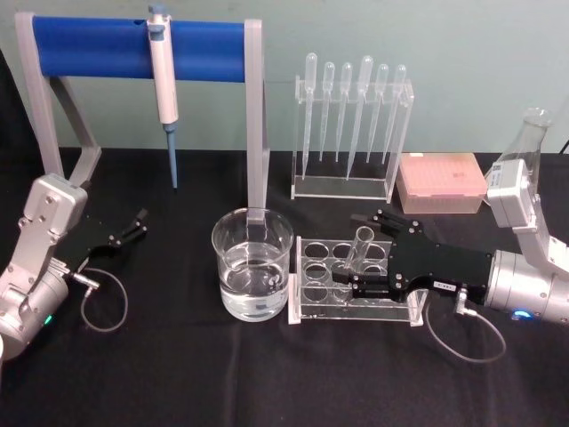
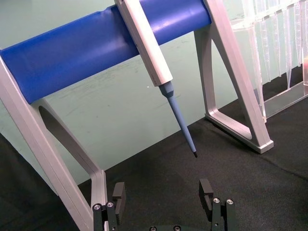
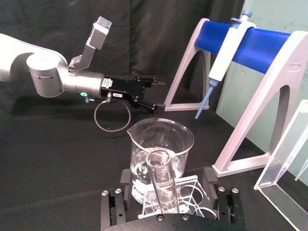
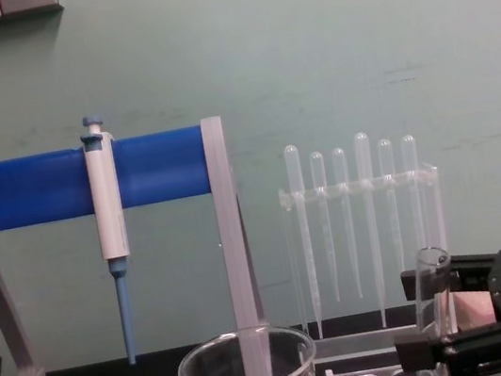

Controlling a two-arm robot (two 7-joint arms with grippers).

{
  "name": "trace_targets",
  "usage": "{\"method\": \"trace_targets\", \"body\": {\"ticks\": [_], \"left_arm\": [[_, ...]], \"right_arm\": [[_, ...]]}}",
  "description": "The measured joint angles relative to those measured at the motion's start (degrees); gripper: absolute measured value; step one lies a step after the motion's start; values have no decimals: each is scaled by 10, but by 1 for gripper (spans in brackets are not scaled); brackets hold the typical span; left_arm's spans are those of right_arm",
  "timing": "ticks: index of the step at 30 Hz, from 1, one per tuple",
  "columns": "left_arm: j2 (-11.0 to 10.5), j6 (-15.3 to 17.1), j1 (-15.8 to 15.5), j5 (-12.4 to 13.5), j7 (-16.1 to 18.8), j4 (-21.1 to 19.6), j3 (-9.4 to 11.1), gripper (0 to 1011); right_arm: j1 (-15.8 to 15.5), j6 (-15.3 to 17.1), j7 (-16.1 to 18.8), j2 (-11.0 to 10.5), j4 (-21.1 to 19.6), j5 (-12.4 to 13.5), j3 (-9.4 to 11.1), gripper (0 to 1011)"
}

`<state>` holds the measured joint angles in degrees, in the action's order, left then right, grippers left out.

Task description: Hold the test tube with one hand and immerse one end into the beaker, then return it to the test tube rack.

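The right end effector (image 1: pixel 353 253) reaches in from the side with its fingers spread on either side of the test tube (image 1: pixel 364 240), not yet clamped. The tube leans slightly in a hole of the clear rack (image 1: pixel 356 309), just beside the water-filled beaker (image 1: pixel 267 294), so the transfer for dipping should be short. The left end effector (image 1: pixel 136 224) is parked at the left over the black surface (image 1: pixel 178 374), fingers apart, clear of the work.

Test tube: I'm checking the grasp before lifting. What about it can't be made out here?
- Bottom of the test tube: head view, hidden by the rack and right tool; chest view, cut off at the lower edge.
- Liquid inside it: clear glass, too faint to tell.
- Its rack hole: head view, the right tool, open around the tube, covers that end.
The left tool sits parked, open, at the left.
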<state>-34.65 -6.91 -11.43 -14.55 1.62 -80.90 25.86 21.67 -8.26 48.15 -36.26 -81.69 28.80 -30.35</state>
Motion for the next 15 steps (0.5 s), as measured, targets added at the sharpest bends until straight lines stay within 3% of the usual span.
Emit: {"method": "trace_targets", "body": {"ticks": [12, 15], "left_arm": [[0, 0, 0, 0, 0, 0, 0, 1000], [0, 0, 0, 0, 0, 0, 0, 1000]], "right_arm": [[-1, 0, 0, -1, -1, 1, 1, 628], [-1, 0, 0, -1, -2, 1, 1, 487]]}}
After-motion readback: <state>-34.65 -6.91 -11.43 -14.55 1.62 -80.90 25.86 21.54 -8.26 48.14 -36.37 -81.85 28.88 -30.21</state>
